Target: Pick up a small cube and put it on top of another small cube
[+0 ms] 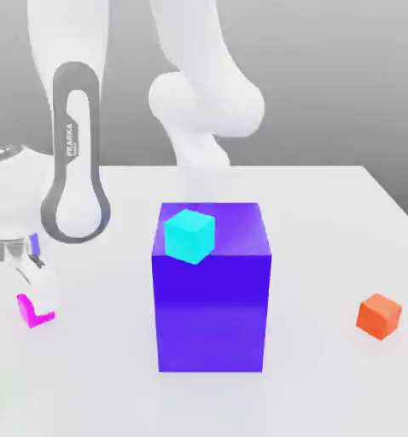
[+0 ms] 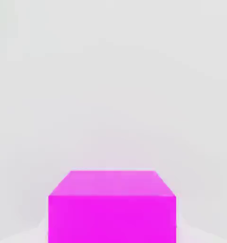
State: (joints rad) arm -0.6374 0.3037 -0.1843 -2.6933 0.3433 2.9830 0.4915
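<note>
Some of the stacking is done already, judging by the scene. The small magenta cube (image 1: pixel 32 311) sits on the white desk (image 1: pixel 327 247) at about eight o'clock from the big blue block (image 1: pixel 212 286), with the tool (image 1: pixel 24 269) low and just over it; whether its fingers are apart or closed, I cannot tell. A cyan cube (image 1: pixel 189 235) rests atop the block. An orange cube (image 1: pixel 378 316) lies well apart at four o'clock, with open desk between.
</note>
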